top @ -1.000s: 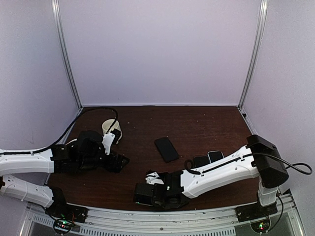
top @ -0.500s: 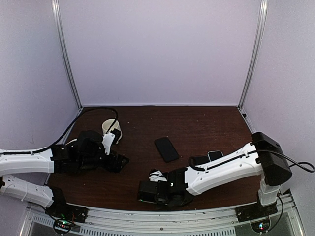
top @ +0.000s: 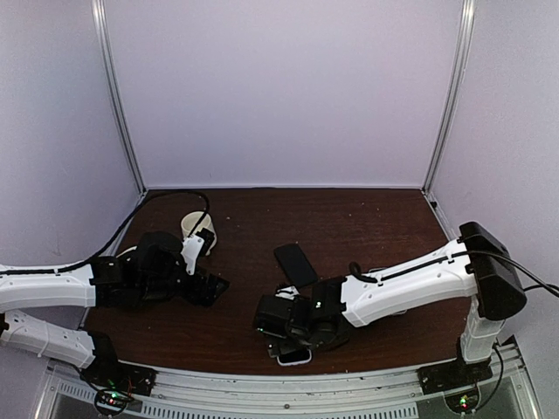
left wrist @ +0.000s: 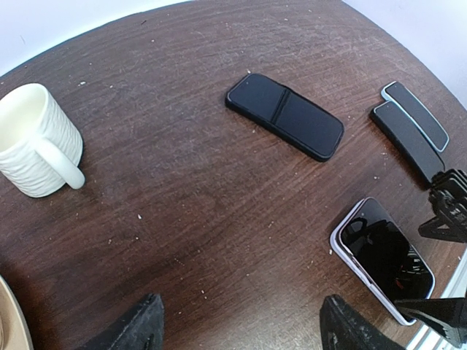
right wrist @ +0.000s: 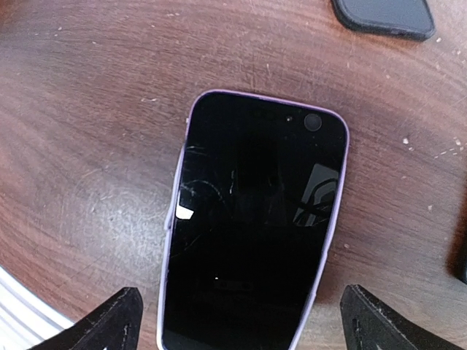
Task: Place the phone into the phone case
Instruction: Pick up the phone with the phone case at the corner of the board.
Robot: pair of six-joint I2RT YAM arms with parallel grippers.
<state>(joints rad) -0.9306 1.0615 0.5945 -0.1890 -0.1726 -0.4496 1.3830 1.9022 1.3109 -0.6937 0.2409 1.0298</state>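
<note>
Since the earlier frame, the right arm has swung in from the near edge toward the table's middle, and its jaws have gone from shut to fully parted. The right gripper [right wrist: 243, 321] now hangs over the phone [right wrist: 255, 226], its fingers spread well wide of the device and touching nothing. The left gripper [left wrist: 242, 324] has not shifted; its fingers stand apart and hold nothing.

We find the phone lying screen up, flat on the table [left wrist: 182, 197] close to the near edge, with the lilac rim of the phone case [right wrist: 255, 93] showing round its top and sides. We judge that it was set down deliberately, seated in the case and then released. The bottom edge is out of view, so we cannot confirm that every corner is seated.

Also present are a white mug [left wrist: 36, 142] at the far left, a black handset [left wrist: 284, 115] mid-table, and two dark slabs [left wrist: 408, 130] side by side to the right. All lie well apart from the cased phone. Nothing stands in the way of a straight lift of the right gripper.
</note>
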